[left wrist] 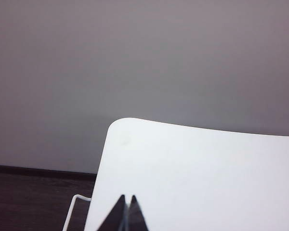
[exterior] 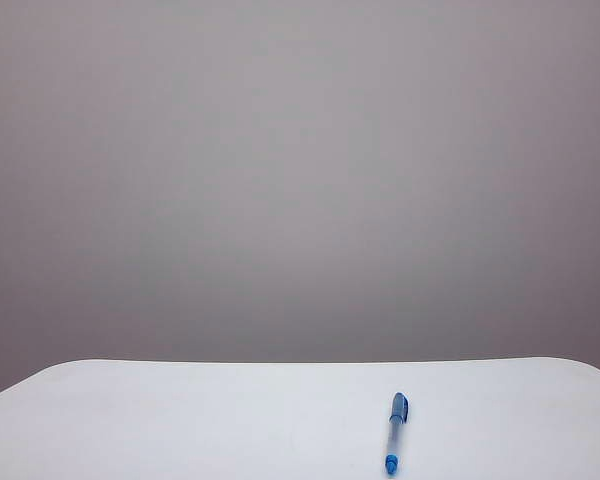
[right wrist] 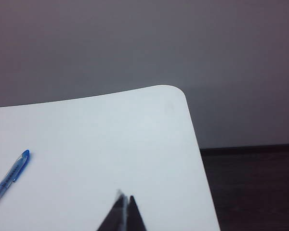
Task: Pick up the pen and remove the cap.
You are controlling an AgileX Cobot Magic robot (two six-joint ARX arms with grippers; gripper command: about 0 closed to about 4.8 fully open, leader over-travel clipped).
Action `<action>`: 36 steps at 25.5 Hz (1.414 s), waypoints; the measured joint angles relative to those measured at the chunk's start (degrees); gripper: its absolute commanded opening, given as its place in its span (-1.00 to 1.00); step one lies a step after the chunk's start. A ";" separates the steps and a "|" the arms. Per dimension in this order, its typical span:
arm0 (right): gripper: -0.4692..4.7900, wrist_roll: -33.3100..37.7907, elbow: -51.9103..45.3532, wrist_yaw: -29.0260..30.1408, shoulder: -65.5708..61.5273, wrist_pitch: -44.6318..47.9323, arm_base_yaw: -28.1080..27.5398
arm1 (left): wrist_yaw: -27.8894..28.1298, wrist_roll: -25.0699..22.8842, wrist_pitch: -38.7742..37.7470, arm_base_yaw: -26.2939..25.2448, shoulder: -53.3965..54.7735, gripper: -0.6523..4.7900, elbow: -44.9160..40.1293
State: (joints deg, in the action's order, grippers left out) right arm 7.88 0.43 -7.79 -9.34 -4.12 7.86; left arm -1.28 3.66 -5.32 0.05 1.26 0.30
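**A:** Where's your pen?

**B:** In your exterior view the pen [exterior: 396, 434] lies flat on the white counter [exterior: 180, 420], down at about five o'clock, close to the near edge. It runs nearly straight away from you, tipped a little toward one o'clock. The cap [exterior: 399, 406] is still on, at the far end, blue against the clear barrel; the blue plug sits at the near end.

**A:** And your hands?

**B:** Neither shows in the exterior view. Your left hand [left wrist: 127, 211] appears only in its own wrist camera: two dark fingertips pressed together, clenched on nothing, above the counter [left wrist: 207, 173] near its rounded corner. You can see dark floor past the counter edge and a thin white wire frame [left wrist: 74, 209] beside it.

**A:** The right one?

**B:** Your right hand [right wrist: 125, 211] is the same, fingertips clenched together and empty, over the counter [right wrist: 111, 144] by its other rounded corner. Its camera catches the pen [right wrist: 10, 177] well apart from the hand, the cap [right wrist: 20, 164] pointing away and the barrel running out of the picture. Nothing touches the pen.
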 measured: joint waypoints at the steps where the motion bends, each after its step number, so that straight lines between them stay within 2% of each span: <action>1: -0.84 0.00 0.00 0.00 0.00 0.00 0.02 | 0.00 0.00 0.00 0.00 -0.02 -0.78 0.00; 9: -0.84 0.00 0.00 0.13 0.00 0.00 0.02 | -0.22 0.48 0.28 0.00 0.00 -0.78 0.00; 12: -0.84 0.00 0.00 3.76 0.00 3.45 0.02 | -5.90 4.63 8.74 0.00 0.09 -0.78 1.84; 16: -0.84 1.95 0.28 3.45 0.00 10.16 0.02 | -5.29 6.51 12.74 0.00 0.33 -0.78 7.69; 18: -0.84 7.98 4.31 0.46 -0.85 10.29 0.02 | -5.16 6.71 10.23 0.00 3.52 -0.78 13.03; 19: -0.84 8.72 6.97 -0.07 -1.81 10.51 0.02 | -5.16 6.64 9.84 0.00 5.57 -0.78 15.17; 20: -0.84 8.50 11.80 -1.53 -4.66 12.41 0.02 | -5.42 6.12 9.42 0.00 9.35 -0.78 18.67; 25: -0.84 7.43 23.85 -3.30 -18.78 12.85 0.02 | -9.68 2.89 6.91 0.00 23.91 -0.78 30.56; 27: -0.84 7.32 28.26 -2.25 -24.35 12.79 0.02 | -10.97 0.24 4.92 0.00 28.98 -0.78 35.32; 29: -0.84 7.26 34.40 0.61 -32.52 14.19 0.02 | -11.23 -3.74 -0.50 0.00 36.59 -0.78 42.07; 32: -0.84 6.51 37.70 5.40 -38.88 18.32 -0.02 | -11.72 -5.88 -6.95 0.00 43.91 -0.78 48.98; 34: -0.84 7.39 45.51 10.73 -47.58 19.21 0.28 | -15.34 -6.51 -13.18 0.00 50.93 -0.78 55.80; 36: -0.84 8.59 56.78 10.93 -56.85 13.22 4.70 | -18.23 -6.64 -18.40 0.02 58.05 -0.78 61.92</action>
State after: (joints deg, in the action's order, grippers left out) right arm 16.47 57.21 3.14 -66.19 9.10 12.56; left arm -19.51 -2.98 -23.73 0.08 59.31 62.22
